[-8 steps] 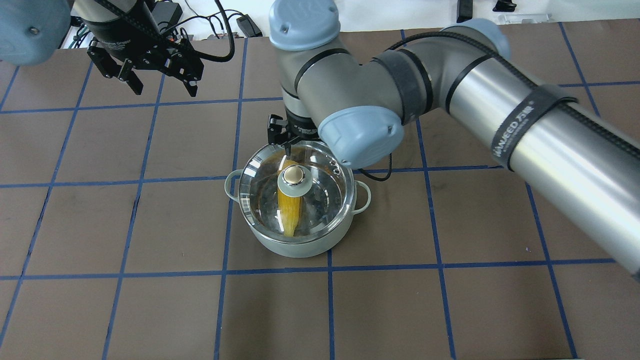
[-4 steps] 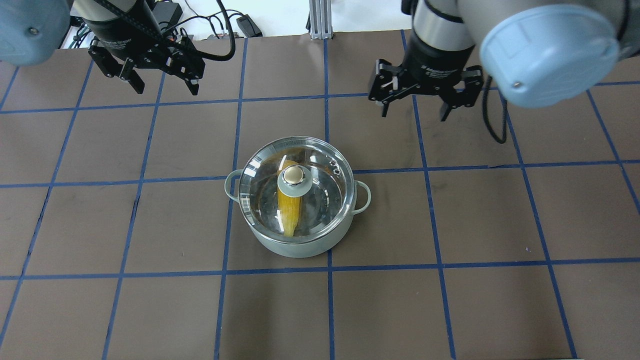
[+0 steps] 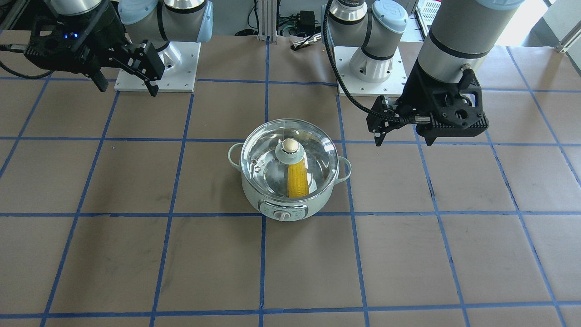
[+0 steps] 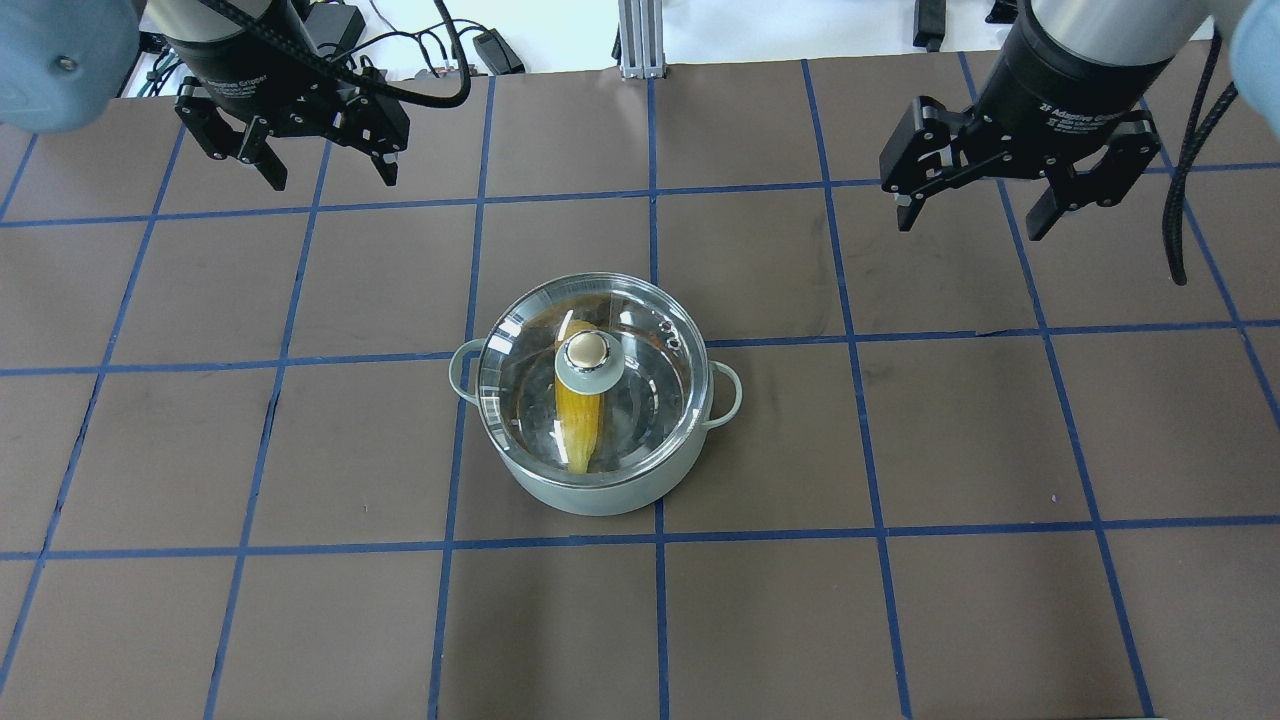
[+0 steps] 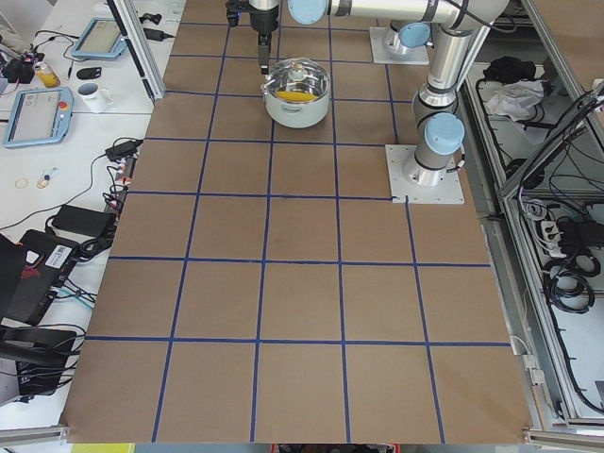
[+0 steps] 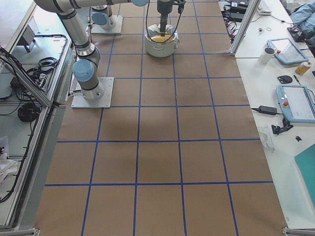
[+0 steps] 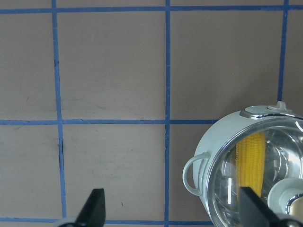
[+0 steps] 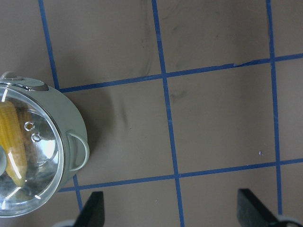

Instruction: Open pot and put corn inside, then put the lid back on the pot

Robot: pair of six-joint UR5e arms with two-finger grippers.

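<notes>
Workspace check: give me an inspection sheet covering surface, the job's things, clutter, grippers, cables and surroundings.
Surface: brown table with a blue tape grid.
Job's things: lid seated on the pot; corn lying inside, seen through the glass.
Clutter: nothing seen.
Grippers: left gripper and right gripper both open and empty, apart from the pot.
Cables: left wrist cable and right wrist cable, neither touching the pot.
Surroundings: side bench with a tablet and a mug.

Overhead and front-facing views oppose, sharing the pot [image 4: 590,498].
</notes>
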